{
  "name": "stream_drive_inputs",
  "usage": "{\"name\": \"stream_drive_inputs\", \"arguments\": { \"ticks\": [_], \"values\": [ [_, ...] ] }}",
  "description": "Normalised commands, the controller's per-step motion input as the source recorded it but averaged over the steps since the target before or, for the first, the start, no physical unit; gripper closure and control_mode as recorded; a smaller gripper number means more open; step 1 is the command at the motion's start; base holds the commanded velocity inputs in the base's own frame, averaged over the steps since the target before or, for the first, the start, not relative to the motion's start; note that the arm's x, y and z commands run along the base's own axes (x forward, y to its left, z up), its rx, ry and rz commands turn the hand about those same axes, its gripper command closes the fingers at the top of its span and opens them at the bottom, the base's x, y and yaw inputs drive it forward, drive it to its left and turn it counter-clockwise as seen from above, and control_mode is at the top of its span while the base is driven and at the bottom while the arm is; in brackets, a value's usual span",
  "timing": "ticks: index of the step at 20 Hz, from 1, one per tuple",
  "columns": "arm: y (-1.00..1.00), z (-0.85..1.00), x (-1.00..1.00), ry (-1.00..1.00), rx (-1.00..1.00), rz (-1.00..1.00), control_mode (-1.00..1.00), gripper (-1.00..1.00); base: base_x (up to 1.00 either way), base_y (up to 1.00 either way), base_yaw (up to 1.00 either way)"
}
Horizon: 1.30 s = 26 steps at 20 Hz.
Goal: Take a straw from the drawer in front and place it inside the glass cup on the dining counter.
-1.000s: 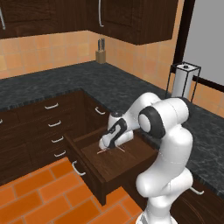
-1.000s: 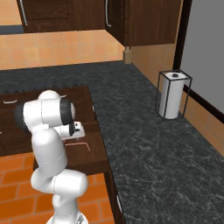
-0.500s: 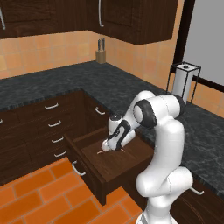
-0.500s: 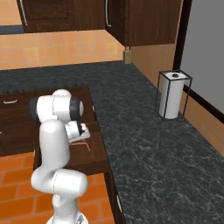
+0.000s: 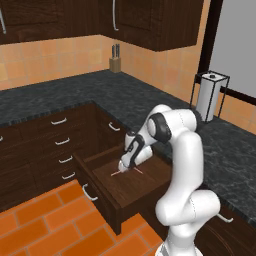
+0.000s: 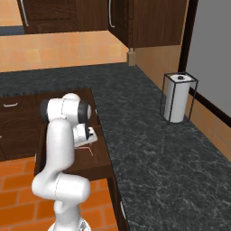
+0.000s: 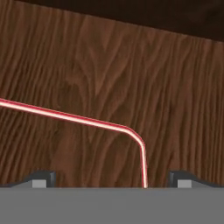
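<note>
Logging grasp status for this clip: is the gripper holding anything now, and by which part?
Nothing is held. The gripper is open, low over the floor of the drawer, its fingertips on either side of the straw, which lies flat on the wood.

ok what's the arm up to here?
It is reaching down into the open drawer for the straw. The gripper is open and sits low over the drawer floor, with the straw's bent end running between its fingertips. Nothing is gripped yet; the straw lies flat on the wood.
</note>
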Motion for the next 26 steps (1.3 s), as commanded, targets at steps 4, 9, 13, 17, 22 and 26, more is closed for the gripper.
{"name": "stream_drive_inputs", "arguments": {
  "ticks": [4, 9, 13, 17, 22, 26],
  "values": [
    [-0.04, -0.23, 0.42, 0.16, 0.00, 0.04, -1.00, -1.00, 0.00, 0.00, 0.00],
    [-0.13, -0.30, 0.00, 0.17, 0.00, 0.00, -1.00, -1.00, 0.00, 0.00, 0.00],
    [-0.05, -0.32, 0.10, 0.11, 0.00, 0.02, -1.00, -1.00, 0.00, 0.00, 0.00],
    [0.00, -0.49, 0.02, 0.10, -0.02, 0.05, -1.00, -1.00, 0.00, 0.00, 0.00],
    [0.01, -0.56, -0.06, 0.05, -0.04, 0.06, -1.00, -1.00, 0.00, 0.00, 0.00],
    [0.05, -0.42, -0.44, 0.00, -0.03, 0.04, -1.00, 1.00, 0.00, 0.00, 0.00]
  ]
}}
